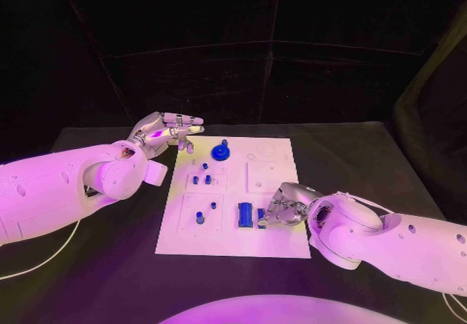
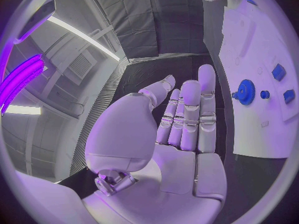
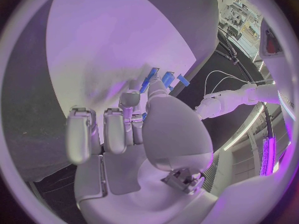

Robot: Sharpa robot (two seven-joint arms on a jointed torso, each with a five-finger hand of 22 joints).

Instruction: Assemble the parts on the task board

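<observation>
Hiding a blue part point(image 1: 261, 219), right robot hand point(image 1: 284, 205); grip unclear.

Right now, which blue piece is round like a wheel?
The blue gear at the task board's far end, nearest the left hand. The other blue pieces are blocks or pegs.

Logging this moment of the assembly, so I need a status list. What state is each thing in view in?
left robot hand: open, fingers straight, raised beside the board's far left corner, holding nothing.
right robot hand: fingers curled at a small blue part; grip unclear.
blue gear: seated on the board, untouched.
long blue block: lying flat on the board.
task board: flat on the table.
</observation>
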